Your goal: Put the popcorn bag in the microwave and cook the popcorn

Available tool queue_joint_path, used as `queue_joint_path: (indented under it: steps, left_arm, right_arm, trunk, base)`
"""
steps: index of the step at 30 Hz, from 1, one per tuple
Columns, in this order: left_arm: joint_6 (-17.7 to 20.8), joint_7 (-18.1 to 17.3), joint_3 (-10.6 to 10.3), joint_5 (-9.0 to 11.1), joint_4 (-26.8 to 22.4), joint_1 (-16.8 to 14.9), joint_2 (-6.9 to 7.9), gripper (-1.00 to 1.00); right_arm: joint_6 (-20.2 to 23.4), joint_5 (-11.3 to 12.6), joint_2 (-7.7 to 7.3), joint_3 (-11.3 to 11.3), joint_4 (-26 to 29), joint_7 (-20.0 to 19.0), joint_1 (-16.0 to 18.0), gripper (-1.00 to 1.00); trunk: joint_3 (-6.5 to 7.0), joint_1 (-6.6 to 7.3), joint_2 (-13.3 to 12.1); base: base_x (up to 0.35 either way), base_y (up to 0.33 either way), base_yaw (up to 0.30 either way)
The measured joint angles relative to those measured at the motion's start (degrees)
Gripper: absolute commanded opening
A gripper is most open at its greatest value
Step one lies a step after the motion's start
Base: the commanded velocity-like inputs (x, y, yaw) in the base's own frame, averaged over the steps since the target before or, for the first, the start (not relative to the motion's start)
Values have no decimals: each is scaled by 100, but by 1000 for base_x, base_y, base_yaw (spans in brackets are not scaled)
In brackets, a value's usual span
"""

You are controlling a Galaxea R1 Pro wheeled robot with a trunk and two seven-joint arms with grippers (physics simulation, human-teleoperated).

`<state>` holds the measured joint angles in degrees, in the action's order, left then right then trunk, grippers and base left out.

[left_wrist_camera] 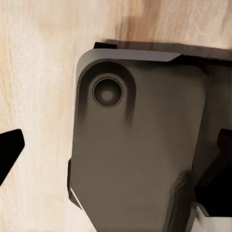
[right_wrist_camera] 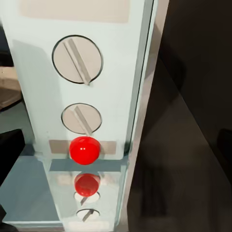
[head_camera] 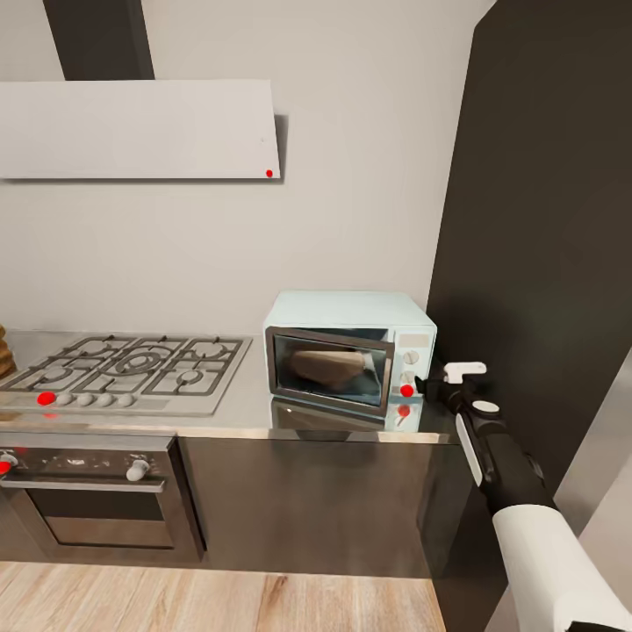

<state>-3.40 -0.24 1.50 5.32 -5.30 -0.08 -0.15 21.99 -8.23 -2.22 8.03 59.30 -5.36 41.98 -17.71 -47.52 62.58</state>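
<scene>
The pale blue microwave (head_camera: 351, 349) stands on the grey countertop (head_camera: 228, 423) with its dark glass door slightly ajar. Through the glass I see the tan popcorn bag (head_camera: 329, 369) lying inside; the popcorn itself is hidden. My right gripper (head_camera: 427, 386) reaches in from the right, its tip just beside the red dot (head_camera: 407, 390) on the white control panel. In the right wrist view the red dot (right_wrist_camera: 85, 150) sits below two round knobs (right_wrist_camera: 77, 59), and the right gripper (right_wrist_camera: 116, 145) is open with nothing held. My left gripper (left_wrist_camera: 116, 154) is open, hanging over a dark grey part of the robot and the wood floor.
A steel gas hob (head_camera: 132, 364) lies left of the microwave, with a black-fronted oven (head_camera: 88, 491) below and a flat white hood (head_camera: 140, 130) above. A tall dark cabinet (head_camera: 544, 219) rises close on the right of the microwave and my right arm.
</scene>
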Motion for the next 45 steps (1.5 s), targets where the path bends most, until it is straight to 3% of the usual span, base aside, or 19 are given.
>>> queue_joint_path:
  steps: [8,18,19,20,22,24,33,45]
  left_arm:
    - [0,1,-5,-3,-5,0,-2,100]
    - [0,0,-1,-2,-5,0,-1,100]
    - [0,0,-1,-2,-5,0,-1,100]
    - [0,0,-1,-1,-6,1,-1,100]
    - [0,0,-1,-2,-5,0,-1,100]
    - [0,0,-1,-1,-2,0,-1,100]
    - [0,0,-1,0,0,0,-1,100]
    - [1,0,0,-4,-8,2,-1,100]
  right_arm:
    - [-73,117,-77,5,-257,214,0,100]
    - [-103,86,-111,-2,-453,46,0,100]
    - [-105,110,-172,-5,-456,-1113,0,100]
    - [-203,115,-382,-4,-475,-1680,1,100]
    - [-428,141,-591,-4,-493,-2322,0,100]
    - [-572,139,-681,-4,-509,-2796,0,100]
    - [-655,94,-717,-7,-523,-3287,-1,100]
    - [-1004,19,-568,5,-527,-2993,-2,100]
  trunk:
    - [0,3,1]
    - [0,0,0]
    - [0,0,0]
    - [0,0,0]
    - [0,0,0]
    - [0,0,0]
    - [0,0,0]
    - [-1,0,0]
  base:
    - [120,0,0]
    - [137,0,0]
    - [2,0,0]
    - [1,0,0]
    - [0,0,0]
    - [0,0,0]
    - [0,0,0]
    - [0,0,0]
